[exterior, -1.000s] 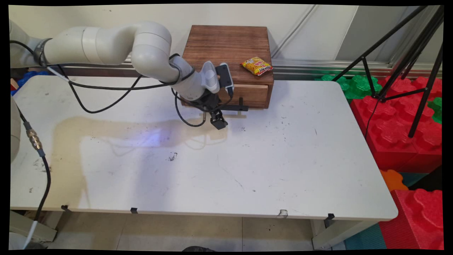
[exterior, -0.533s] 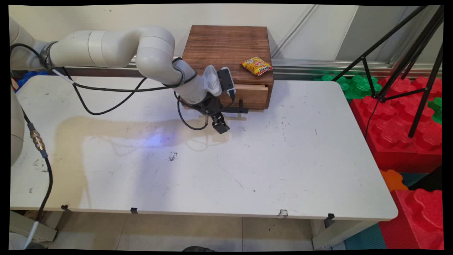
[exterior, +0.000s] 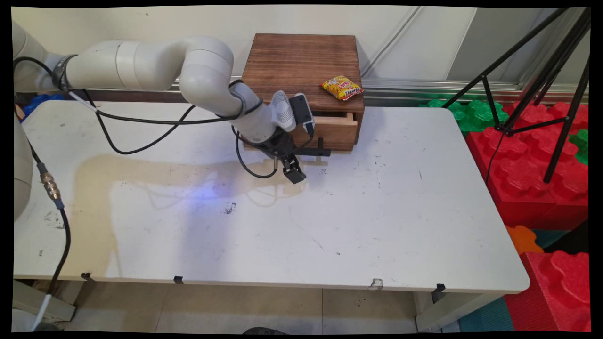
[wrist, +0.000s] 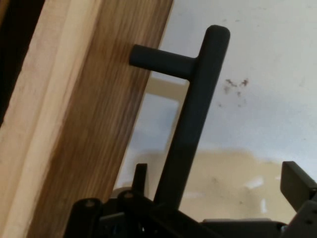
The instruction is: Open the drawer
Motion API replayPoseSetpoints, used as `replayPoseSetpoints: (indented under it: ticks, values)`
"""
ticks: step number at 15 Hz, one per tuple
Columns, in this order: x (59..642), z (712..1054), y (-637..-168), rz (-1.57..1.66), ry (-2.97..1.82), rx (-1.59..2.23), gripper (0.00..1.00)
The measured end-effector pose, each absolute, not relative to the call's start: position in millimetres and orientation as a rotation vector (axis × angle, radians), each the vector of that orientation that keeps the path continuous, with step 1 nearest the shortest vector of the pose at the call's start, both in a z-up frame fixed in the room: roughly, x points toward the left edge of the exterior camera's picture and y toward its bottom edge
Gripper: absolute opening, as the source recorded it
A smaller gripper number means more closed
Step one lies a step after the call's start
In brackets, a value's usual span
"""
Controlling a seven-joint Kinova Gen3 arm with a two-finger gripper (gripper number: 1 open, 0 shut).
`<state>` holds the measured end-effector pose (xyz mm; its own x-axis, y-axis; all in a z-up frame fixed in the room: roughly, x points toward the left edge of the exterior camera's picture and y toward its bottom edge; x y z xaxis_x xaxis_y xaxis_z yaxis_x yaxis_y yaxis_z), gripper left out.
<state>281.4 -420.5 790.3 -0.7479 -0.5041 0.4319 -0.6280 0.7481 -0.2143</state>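
While the black two-finger gripper (exterior: 293,170) straddles the black bar handle (wrist: 190,124), the pale wooden drawer (exterior: 335,132) of the dark brown wooden box (exterior: 301,61) has slid farther out than before; yellow snack packet (exterior: 342,87) unmoved on top.

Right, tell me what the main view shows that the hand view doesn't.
Only the main view shows the yellow snack packet on top of the wooden box, the white table whole, the arm and its cables, and the tripod over the red foam blocks. Both views show the handle's post entering the drawer front. Both share the black drawer handle, with the gripper at it.
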Motion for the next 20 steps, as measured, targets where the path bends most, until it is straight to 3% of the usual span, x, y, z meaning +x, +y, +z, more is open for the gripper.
replayPoseSetpoints:
  ticks: [20]
  values:
    - [262.6,802.4,-346.8,0.421,-2.612,0.838,1.0]
